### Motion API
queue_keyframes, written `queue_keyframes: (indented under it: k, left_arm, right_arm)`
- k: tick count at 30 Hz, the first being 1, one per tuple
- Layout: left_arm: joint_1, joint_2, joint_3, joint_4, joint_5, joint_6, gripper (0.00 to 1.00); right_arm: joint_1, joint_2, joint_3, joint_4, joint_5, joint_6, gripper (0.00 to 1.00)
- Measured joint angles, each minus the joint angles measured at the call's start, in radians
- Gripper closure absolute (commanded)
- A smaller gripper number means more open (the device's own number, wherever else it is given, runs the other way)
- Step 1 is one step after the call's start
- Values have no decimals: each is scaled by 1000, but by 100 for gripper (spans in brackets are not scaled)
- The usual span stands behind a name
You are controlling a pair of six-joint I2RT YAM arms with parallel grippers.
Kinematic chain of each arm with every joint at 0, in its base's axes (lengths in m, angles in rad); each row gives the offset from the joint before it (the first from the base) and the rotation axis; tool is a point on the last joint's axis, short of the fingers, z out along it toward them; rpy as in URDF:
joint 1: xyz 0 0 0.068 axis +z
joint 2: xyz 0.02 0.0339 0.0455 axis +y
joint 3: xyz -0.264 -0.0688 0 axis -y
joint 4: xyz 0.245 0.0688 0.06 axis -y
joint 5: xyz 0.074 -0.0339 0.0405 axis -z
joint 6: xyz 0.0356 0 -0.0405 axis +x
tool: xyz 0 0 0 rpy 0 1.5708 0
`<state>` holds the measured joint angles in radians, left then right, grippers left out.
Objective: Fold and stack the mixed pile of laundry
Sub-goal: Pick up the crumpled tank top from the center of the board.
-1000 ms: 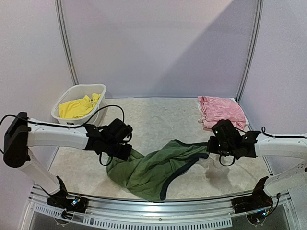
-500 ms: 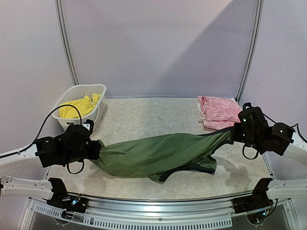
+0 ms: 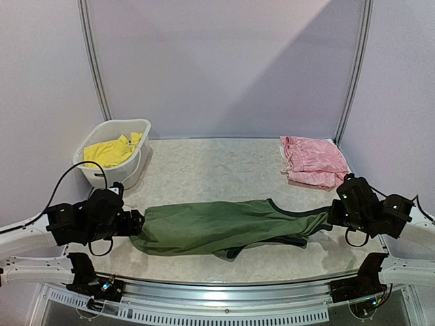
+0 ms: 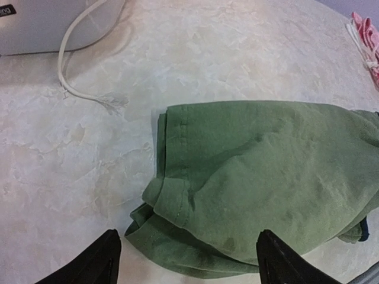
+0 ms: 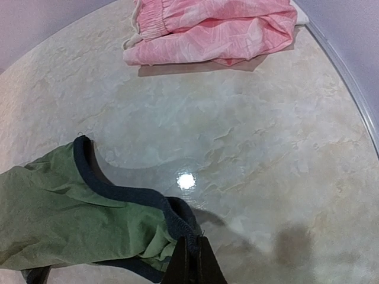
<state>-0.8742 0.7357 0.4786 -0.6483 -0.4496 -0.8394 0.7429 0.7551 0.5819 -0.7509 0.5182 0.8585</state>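
The olive-green tank top (image 3: 217, 225) with dark blue trim lies stretched left to right across the front of the table. My left gripper (image 3: 134, 223) sits at its left hem, open, the folded hem (image 4: 177, 207) lying loose between and beyond its fingertips (image 4: 98, 260). My right gripper (image 3: 331, 216) is shut on the tank top's dark blue strap edge (image 5: 177, 219) at the right end. A folded pink garment (image 3: 314, 159) rests at the back right, also the pink garment (image 5: 207, 29) in the right wrist view. Yellow shorts (image 3: 112, 151) fill the basket.
A white slotted basket (image 3: 139, 129) stands at the back left, with a white drawstring (image 4: 77, 89) trailing onto the table near it. Metal frame posts (image 3: 95, 61) rise at the back corners. The table's curved front rim (image 3: 217, 278) runs just below the tank top.
Both arms pulled apart and rose, stretching the tank top flat on the table. My left gripper has opened and released the hem; the right stays shut on the strap.
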Motion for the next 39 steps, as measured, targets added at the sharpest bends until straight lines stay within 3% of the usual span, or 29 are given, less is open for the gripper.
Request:
queue_keyframes:
  k: [8, 18, 28, 39]
  left_arm:
    - [-8, 79, 84, -140, 8, -32, 38]
    - [-44, 19, -16, -233, -11, -195, 49]
    - [-44, -9, -214, -58, -69, -275, 54]
    - [-24, -20, -275, 158, -112, -271, 58]
  right_arm:
    - [0, 67, 10, 72, -45, -26, 100]
    - [-7, 169, 166, 95, 52, -78, 100]
    - [-77, 250, 202, 163, 36, -152, 100]
    - [-100, 291, 202, 200, 6, -188, 100]
